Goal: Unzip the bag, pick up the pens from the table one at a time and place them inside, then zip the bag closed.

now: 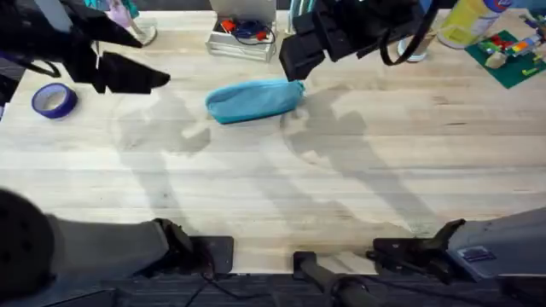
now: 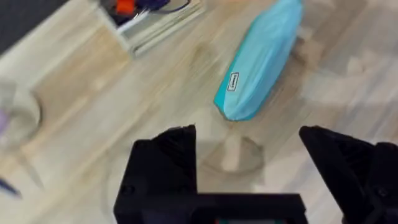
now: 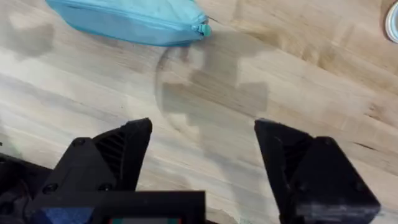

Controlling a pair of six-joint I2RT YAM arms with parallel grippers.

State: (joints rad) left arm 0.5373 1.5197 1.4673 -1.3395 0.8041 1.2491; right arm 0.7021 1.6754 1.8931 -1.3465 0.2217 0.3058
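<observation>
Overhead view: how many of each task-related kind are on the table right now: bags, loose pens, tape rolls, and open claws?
Teal bag: 1
Loose pens on the table: at least 1
Purple tape roll: 1
Open claws: 2, left claw and right claw
Total: at least 5

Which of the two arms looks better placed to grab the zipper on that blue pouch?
Probably the right. Its open pincer hovers just off the bag at the end where the zipper pull shows. The left pincer, also open, faces the bag's opposite end.
</observation>
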